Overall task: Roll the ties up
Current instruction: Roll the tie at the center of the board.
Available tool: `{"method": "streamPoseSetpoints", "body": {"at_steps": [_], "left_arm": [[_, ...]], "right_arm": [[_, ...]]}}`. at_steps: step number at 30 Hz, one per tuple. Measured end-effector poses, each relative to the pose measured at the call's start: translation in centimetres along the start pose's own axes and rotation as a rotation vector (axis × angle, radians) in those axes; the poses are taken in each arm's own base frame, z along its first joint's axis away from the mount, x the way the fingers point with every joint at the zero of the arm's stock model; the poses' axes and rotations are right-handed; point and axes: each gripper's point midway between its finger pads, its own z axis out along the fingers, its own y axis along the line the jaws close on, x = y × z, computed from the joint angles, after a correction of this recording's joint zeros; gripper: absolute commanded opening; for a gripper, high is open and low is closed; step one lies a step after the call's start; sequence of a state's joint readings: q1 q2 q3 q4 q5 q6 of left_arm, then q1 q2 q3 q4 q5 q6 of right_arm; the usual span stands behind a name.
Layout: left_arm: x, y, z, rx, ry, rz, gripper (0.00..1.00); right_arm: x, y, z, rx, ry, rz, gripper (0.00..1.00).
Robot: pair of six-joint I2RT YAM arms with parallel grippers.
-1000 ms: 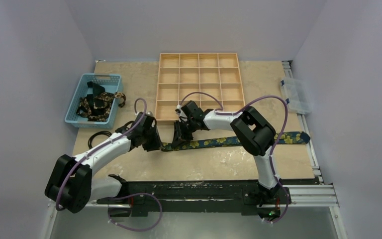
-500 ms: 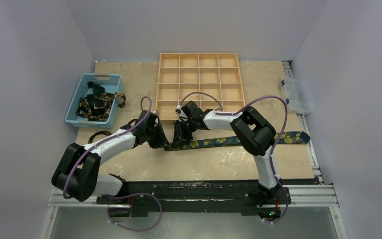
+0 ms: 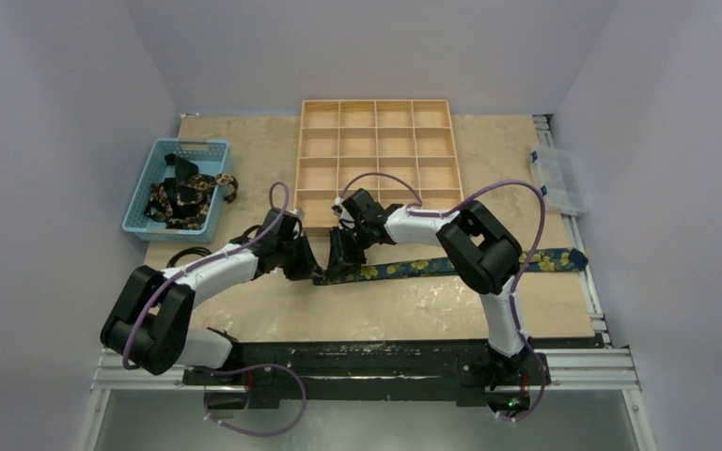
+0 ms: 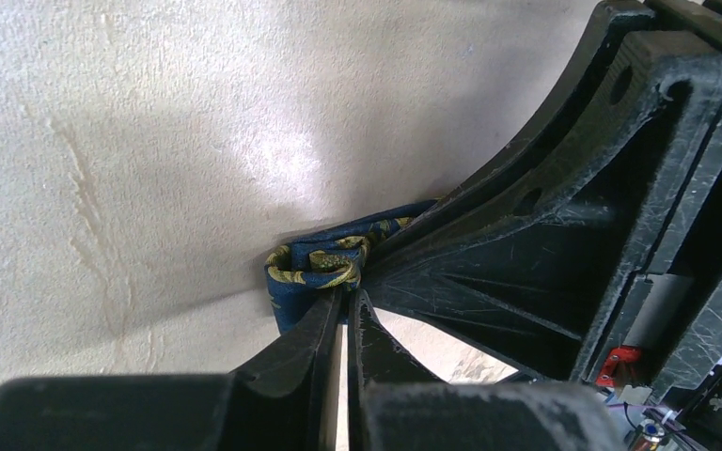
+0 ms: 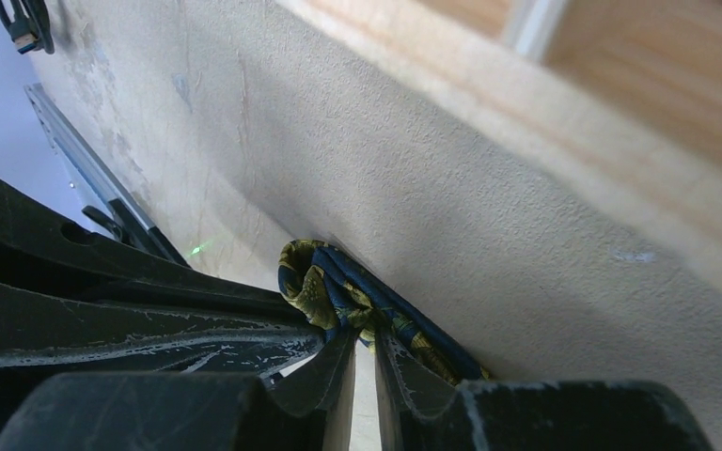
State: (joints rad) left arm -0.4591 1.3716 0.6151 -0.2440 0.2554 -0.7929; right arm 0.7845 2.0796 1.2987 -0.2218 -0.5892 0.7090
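A navy tie with yellow-gold flowers lies across the table, its wide end at the right edge. Its left end is curled into a small roll, seen in the left wrist view and the right wrist view. My left gripper is shut on the roll from the left. My right gripper is slightly open at it from the right. The two grippers touch tip to tip. More ties lie heaped in the blue basket.
A wooden tray with compartments stands just behind the grippers. A black cable loop lies behind the left arm. A clear plastic box sits at the table's right edge.
My left arm has swung right, its elbow moving inward, and its gripper has closed in on the tie's left end. The right gripper has barely moved.
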Motion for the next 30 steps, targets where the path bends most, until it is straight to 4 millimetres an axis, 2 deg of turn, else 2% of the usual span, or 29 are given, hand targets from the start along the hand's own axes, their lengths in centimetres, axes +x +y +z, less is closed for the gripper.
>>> {"method": "streamPoseSetpoints", "body": {"at_steps": [19,27,30], "left_arm": [[0.5,0.2,-0.1,0.033,0.005,0.109,0.01],[0.7,0.2,0.0,0.042,0.012,0.156,0.01],[0.7,0.2,0.0,0.043,0.012,0.162,0.01]], "right_arm": [[-1.7,1.6,-1.1,0.015,-0.04,-0.025,0.29],[-2.0,2.0,-1.2,0.002,-0.045,-0.026,0.29],[-2.0,2.1,-1.2,-0.003,-0.046,-0.026,0.25]]}}
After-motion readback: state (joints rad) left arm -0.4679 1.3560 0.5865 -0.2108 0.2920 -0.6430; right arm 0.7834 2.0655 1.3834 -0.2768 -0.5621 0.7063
